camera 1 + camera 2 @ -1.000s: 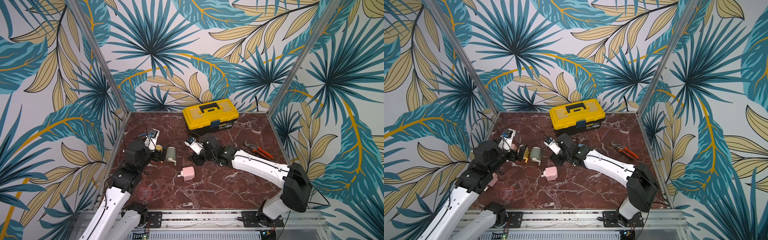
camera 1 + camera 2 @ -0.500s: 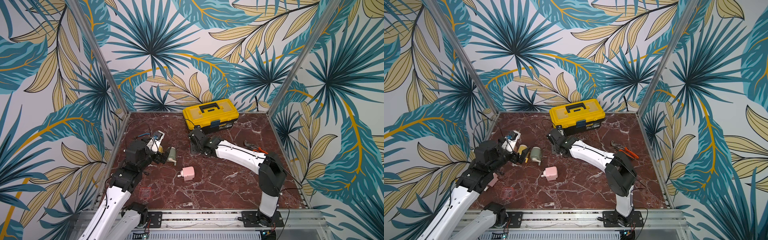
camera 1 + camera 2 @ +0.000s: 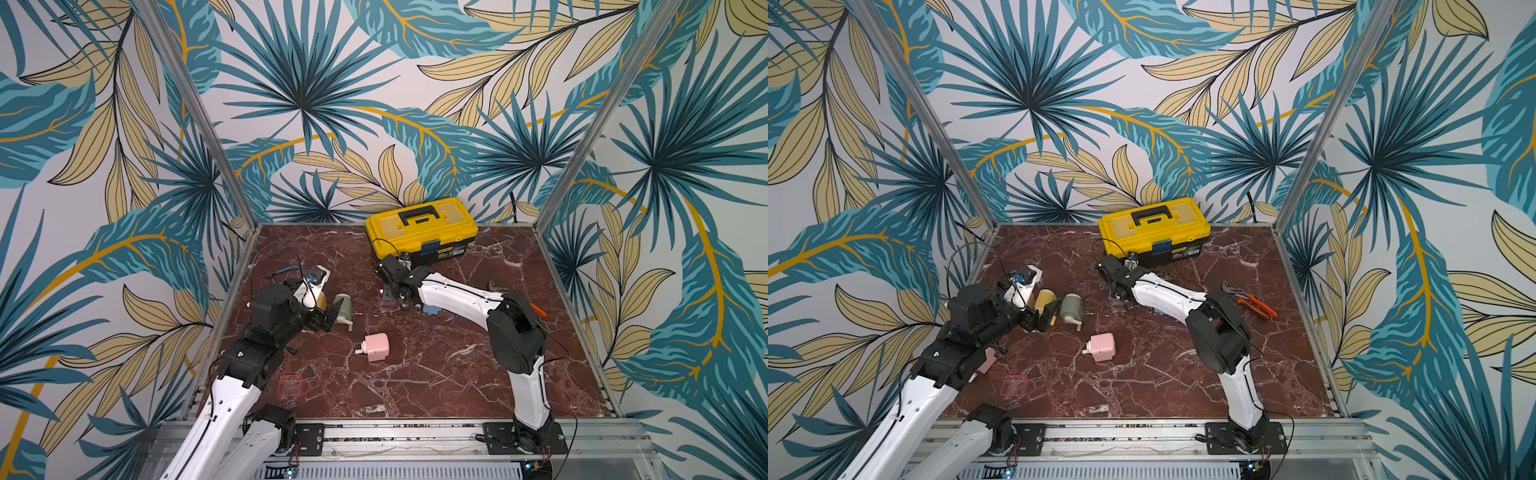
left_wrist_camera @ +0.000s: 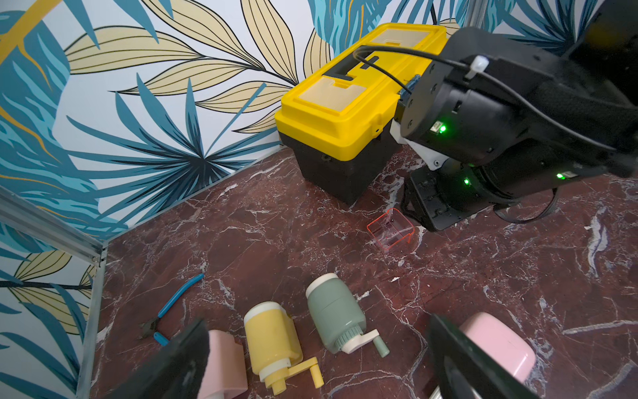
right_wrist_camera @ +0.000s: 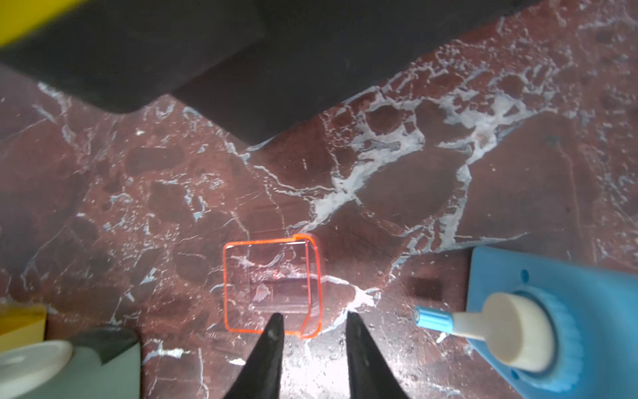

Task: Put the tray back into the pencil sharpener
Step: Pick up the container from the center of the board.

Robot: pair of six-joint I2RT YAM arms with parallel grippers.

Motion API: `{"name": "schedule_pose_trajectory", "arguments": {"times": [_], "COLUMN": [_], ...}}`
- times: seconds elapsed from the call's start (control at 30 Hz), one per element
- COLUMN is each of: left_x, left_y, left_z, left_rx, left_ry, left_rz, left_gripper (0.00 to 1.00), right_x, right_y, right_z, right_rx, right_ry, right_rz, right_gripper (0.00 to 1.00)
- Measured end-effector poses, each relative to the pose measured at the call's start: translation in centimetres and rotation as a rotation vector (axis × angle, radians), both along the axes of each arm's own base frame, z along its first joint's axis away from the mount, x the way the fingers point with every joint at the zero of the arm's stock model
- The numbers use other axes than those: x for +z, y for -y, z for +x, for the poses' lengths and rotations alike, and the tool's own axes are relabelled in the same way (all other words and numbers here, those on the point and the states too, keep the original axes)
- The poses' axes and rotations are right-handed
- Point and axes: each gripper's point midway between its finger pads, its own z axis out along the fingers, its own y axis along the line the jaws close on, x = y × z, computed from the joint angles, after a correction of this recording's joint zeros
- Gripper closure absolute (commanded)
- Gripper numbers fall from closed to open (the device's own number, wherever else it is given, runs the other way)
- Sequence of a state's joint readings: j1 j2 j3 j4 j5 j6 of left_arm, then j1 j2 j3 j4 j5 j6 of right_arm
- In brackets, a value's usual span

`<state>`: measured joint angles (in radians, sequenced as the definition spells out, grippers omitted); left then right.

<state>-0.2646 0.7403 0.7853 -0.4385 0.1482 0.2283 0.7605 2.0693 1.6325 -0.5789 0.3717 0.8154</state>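
Observation:
A clear tray with an orange-red rim lies open side up on the marble in front of the toolbox, also seen in the left wrist view. My right gripper points down at it, its jaws a narrow gap apart astride the tray's near corner wall, not pressing it. In a top view this gripper hides the tray. Several pencil sharpeners lie around: blue, green, yellow, pink. My left gripper hangs wide open and empty above the yellow and green ones.
A yellow toolbox stands at the back, close behind the right wrist. A second red tray lies near the front left. Another pink sharpener sits under the left finger. Orange pliers lie right; blue cutters lie by the left wall.
The right arm has swung from the table's middle back toward the toolbox and come down over the tray, its jaws narrowing. The left gripper has edged slightly toward the green sharpener.

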Motion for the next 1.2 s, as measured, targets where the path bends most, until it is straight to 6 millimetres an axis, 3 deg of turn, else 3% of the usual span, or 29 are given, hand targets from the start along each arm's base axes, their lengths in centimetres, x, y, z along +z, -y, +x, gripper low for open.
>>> {"name": "schedule_pose_trajectory", "arguments": {"times": [0.47,0.87,1.2], "left_x": [-0.2,-1.5,-1.7], "left_y": [0.2,0.4,0.4], "left_z": [0.0,0.6,0.6], "left_rx": [-0.009,-0.012,-0.014], "left_ry": [-0.009,-0.058,-0.062], "left_rz": [-0.003,0.01,0.01], "left_gripper": [0.0,0.0,0.0], "right_x": [-4.2,-3.0,-4.8], "right_y": [-0.2,-0.5,0.0], "right_z": [0.9,3.0,2.6], "right_rx": [-0.021,-0.033,-0.009], "right_ry": [-0.062,-0.027,-0.069], "right_rz": [0.003,0.024,-0.033], "right_gripper": [0.75,0.83,0.81]}}
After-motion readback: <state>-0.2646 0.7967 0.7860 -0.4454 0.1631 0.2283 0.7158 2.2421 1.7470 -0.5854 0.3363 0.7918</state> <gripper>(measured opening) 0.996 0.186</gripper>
